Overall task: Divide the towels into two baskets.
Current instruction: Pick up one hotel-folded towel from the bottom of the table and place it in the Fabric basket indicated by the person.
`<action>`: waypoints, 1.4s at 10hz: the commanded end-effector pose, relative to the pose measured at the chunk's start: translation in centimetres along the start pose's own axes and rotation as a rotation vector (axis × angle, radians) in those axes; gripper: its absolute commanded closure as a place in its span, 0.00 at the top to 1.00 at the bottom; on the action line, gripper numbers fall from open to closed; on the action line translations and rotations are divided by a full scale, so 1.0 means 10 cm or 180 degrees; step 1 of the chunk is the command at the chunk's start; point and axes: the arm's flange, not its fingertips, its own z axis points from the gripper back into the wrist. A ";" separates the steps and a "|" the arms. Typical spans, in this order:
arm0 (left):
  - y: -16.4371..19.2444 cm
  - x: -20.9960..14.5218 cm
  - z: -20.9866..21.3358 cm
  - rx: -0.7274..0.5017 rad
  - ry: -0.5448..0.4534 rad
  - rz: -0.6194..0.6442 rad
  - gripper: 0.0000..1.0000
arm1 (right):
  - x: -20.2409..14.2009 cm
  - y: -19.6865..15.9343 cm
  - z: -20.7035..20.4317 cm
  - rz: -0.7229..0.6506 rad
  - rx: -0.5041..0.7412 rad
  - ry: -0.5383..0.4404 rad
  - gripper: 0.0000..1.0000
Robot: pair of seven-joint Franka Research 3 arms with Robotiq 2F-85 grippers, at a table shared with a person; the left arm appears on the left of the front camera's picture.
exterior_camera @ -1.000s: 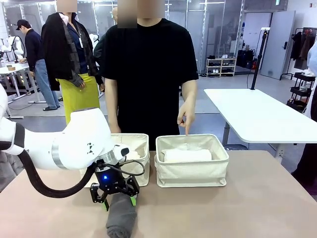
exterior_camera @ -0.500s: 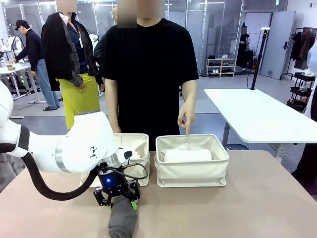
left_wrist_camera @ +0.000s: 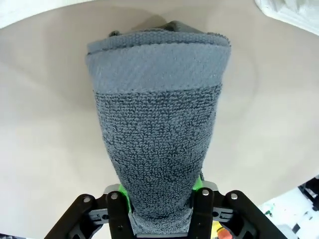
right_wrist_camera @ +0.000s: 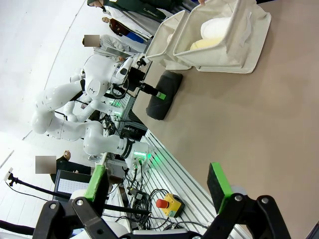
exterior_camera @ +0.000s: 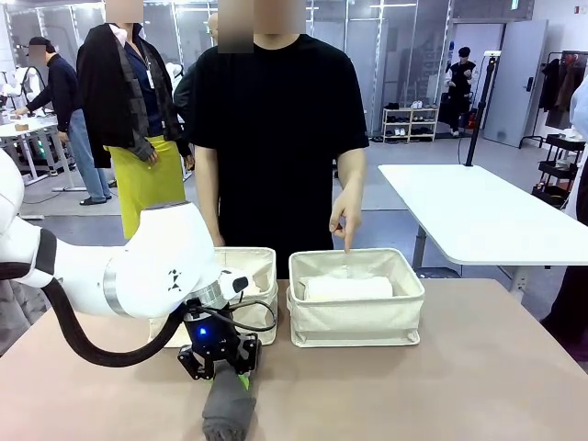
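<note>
While a white towel [exterior_camera: 347, 288] already lies in the right-hand basket [exterior_camera: 356, 322], the left gripper [exterior_camera: 223, 364], lower left of frame, has its jaws clenched on the dark grey towel [left_wrist_camera: 157, 144] on the desk [exterior_camera: 441, 395]; the right gripper [right_wrist_camera: 158, 188] is spread empty.

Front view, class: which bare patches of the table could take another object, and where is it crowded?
The table is bare right of the right basket and in front of it. It is crowded at left, where the left gripper clamps the dark grey towel before the left basket.

Dark grey towel [left_wrist_camera: 157, 144]: rough looped terry cloth; baskets [exterior_camera: 356, 299]: matt canvas; table [exterior_camera: 478, 386]: smooth.
</note>
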 end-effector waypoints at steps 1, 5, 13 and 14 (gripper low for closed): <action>-0.10 -0.04 0.13 0.0200 -0.0061 -0.0106 0.47 | -0.01 0.03 -0.01 0.0054 0.0040 -0.0057 1.00; -0.35 -0.20 0.67 0.0401 -0.0408 -0.0649 0.47 | -0.01 0.03 -0.01 0.0054 0.0040 -0.0057 1.00; -0.62 -0.20 1.00 0.0358 -0.0416 -0.1947 0.47 | -0.01 0.03 -0.01 0.0054 0.0040 -0.0057 1.00; -0.62 -0.20 1.00 0.0358 -0.0416 -0.1947 0.47 | -0.01 0.03 -0.01 0.0054 0.0040 -0.0057 1.00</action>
